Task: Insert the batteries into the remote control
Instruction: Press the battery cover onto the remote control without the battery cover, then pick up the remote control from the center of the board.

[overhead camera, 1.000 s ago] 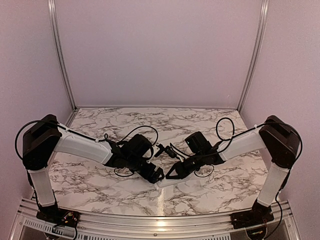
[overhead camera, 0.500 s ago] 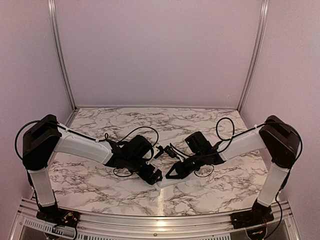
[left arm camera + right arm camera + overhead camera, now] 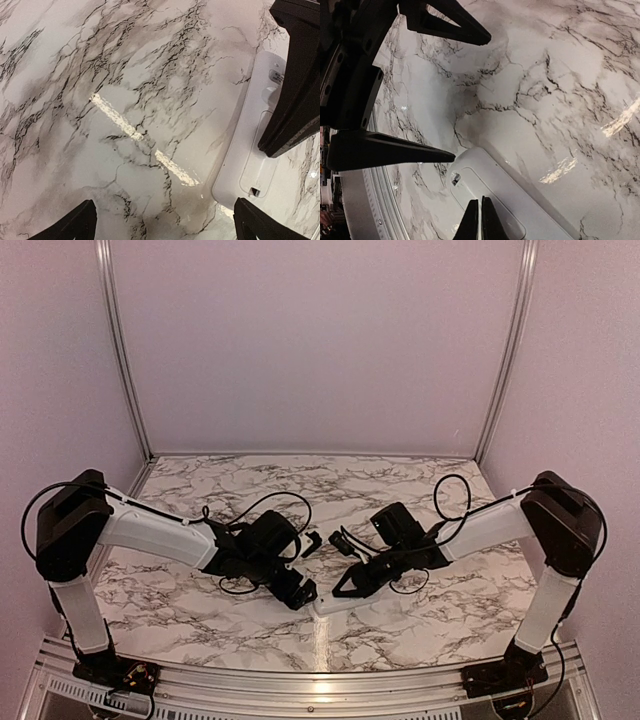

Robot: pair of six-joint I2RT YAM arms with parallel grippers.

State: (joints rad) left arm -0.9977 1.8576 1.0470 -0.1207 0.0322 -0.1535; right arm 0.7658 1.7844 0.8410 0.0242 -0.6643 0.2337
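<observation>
My right gripper (image 3: 480, 204) is pressed fully together, its two fingers forming one narrow black wedge with nothing between them. The tips come down on the remote control (image 3: 520, 200), on the part of its back panel (image 3: 260, 160) nearest my right wrist camera. Whether they press on the plastic or only touch it, I cannot tell. The remote lies flat on the marble table (image 3: 200, 610) with its back up. The outlined panel, a small dark notch (image 3: 255, 191) at the panel's end, and a round recess and a small dark grey patch beyond the panel show, so the screen and buttons are hidden from me. My left gripper (image 3: 165, 212) is spread as wide as it goes and holds nothing. Between its fingers (image 3: 75, 225) there is only bare marble with a bright streak of reflected light. The rounded end of the remote sits just beside my left gripper's right-hand finger, outside the gap rather than within it. From above, both my grippers meet near the middle of the table, toward its near edge. There they are tilted down and inward at each other, with the white remote under and between them and running off to my right.
</observation>
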